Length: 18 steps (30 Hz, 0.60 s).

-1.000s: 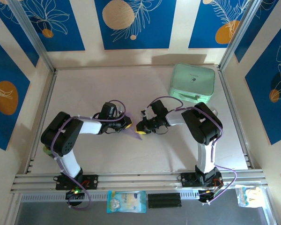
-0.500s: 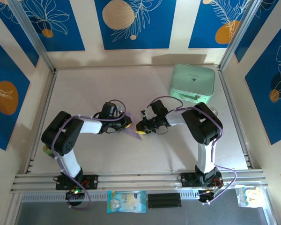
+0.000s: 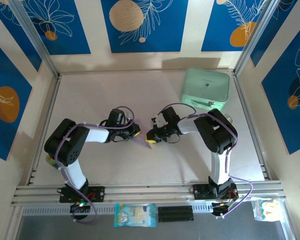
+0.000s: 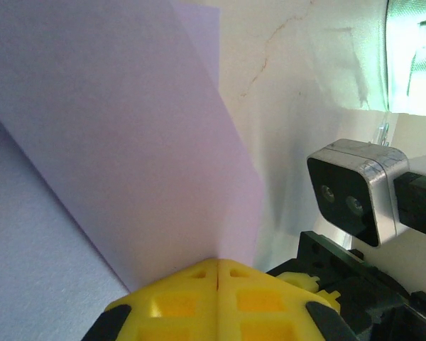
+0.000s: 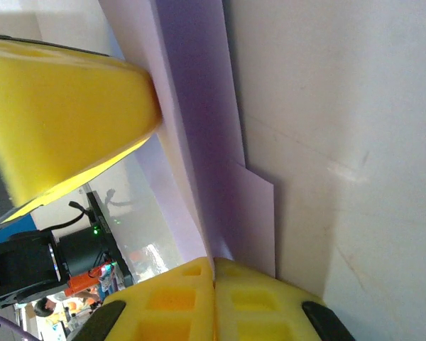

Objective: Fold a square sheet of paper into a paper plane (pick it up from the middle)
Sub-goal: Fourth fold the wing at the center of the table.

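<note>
The sheet of paper (image 3: 142,141) is a small lilac folded shape held just above the table's middle, between both grippers. My left gripper (image 3: 136,132) is shut on its left side. In the left wrist view the yellow jaws (image 4: 218,264) meet with the paper (image 4: 128,142) rising out of their seam. My right gripper (image 3: 150,137) is shut on the right side. In the right wrist view its jaws (image 5: 214,263) pinch a layered fold of the paper (image 5: 199,106). The left gripper's yellow finger (image 5: 64,106) presses the paper from the other side.
A mint-green rounded case (image 3: 205,89) lies at the back right, well away from both grippers, and its edge (image 4: 412,57) shows in the left wrist view. The right wrist's camera housing (image 4: 355,192) sits close beside the left gripper. Metal rails (image 3: 140,191) border the table.
The right gripper's jaws have closed the last bit onto the paper's fold. Both arms and the paper stay almost where they were.
</note>
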{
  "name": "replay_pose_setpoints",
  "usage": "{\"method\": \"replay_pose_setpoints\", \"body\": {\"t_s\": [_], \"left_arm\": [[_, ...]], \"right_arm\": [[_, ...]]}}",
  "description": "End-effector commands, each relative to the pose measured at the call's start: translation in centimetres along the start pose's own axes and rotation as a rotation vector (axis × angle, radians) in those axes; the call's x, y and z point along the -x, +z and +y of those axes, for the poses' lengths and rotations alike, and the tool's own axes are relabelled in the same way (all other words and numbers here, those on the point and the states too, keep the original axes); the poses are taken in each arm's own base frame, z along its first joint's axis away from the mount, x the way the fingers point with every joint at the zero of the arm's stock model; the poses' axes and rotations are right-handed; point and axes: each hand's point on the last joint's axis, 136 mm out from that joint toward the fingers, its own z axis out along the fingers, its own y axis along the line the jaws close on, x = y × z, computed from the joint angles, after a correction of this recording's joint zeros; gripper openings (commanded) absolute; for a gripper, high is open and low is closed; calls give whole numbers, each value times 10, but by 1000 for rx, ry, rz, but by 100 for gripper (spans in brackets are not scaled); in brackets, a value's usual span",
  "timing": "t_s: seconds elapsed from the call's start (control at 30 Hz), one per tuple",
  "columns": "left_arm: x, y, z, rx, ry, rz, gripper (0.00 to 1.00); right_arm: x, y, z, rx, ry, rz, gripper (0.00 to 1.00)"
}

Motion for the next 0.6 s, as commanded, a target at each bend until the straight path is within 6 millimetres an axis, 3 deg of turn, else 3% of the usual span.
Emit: {"method": "replay_pose_setpoints", "body": {"t_s": [0.0, 0.23, 0.57], "left_arm": [[11, -4, -9, -22, 1, -28, 7], [8, -10, -7, -25, 18, -31, 9], [9, 0, 2, -14, -7, -21, 8]], "right_arm": [[-11, 0, -36, -85, 125, 22, 8], [-10, -1, -37, -77, 135, 22, 8], [-10, 0, -37, -80, 136, 28, 9]]}}
